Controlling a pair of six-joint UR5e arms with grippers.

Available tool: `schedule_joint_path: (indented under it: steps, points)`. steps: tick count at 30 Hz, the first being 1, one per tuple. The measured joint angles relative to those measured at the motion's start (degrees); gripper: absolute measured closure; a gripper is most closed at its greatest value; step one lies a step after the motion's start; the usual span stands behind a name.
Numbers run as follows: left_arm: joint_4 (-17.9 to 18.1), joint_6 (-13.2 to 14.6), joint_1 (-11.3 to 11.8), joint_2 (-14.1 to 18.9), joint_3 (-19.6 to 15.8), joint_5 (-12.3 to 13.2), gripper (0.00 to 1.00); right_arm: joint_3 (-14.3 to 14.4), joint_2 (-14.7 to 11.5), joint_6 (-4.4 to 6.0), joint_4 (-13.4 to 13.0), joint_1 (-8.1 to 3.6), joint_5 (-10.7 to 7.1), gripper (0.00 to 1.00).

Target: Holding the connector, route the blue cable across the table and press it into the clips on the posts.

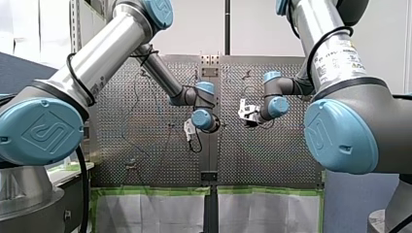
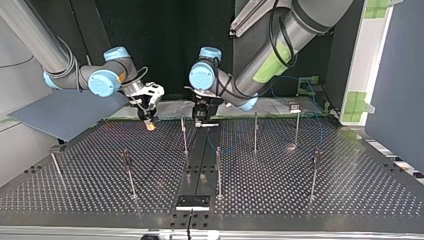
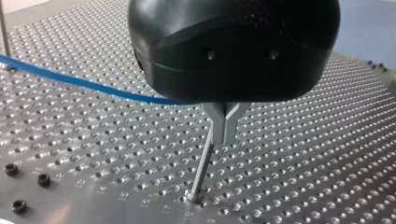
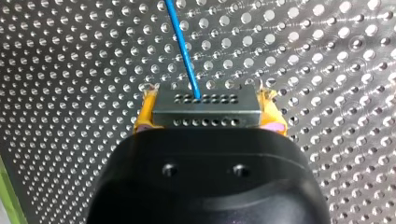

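Holding the connector (image 4: 205, 112) low over the table (image 2: 300, 195), by its far edge in the top view.

Across the perforated table, thin posts (image 2: 218, 172) standing well apart, clips too small to make out. At the top view's left, clamped on the connector's two ends with my right gripper's (image 2: 149, 124) yellow pads (image 4: 145, 116). Near it, at centre, hanging my left gripper (image 2: 204, 121); cannot tell its jaws' state, hidden under the black housing (image 3: 233, 46). From the connector's face, blue cable (image 4: 184, 51) running out of frame; in the left wrist view, passing behind the housing, end hidden. Forked metal piece (image 3: 225, 122) below the housing, hard to identify.
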Motion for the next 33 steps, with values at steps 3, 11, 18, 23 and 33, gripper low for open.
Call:
schedule_joint_path:
  steps: [3, 11, 18, 23, 33]
  points:
    - [-0.1, -0.3, 1.0, -0.5, 0.4, 1.2, 1.0, -0.1, 0.1, 0.03, -0.2, -0.36, -0.04, 1.0]
    - [-0.4, -0.4, 2.3, -2.8, 2.3, 3.4, 1.0, -0.3, 0.3, 0.04, -0.3, -1.29, -0.12, 1.0]
    - [-1.7, -0.5, 3.4, -2.9, 5.2, 3.6, 1.0, -0.5, 0.4, 0.07, -1.3, -2.06, -0.55, 1.0]
    - [-2.7, -0.4, 4.0, -2.9, 7.1, 3.7, 1.0, -0.6, 0.5, 0.37, -2.3, -2.77, -0.65, 1.0]
    - [-4.8, 0.4, 3.7, -2.9, 7.4, 2.6, 0.78, -1.0, 0.6, 0.56, -2.6, -4.04, -1.33, 1.0]
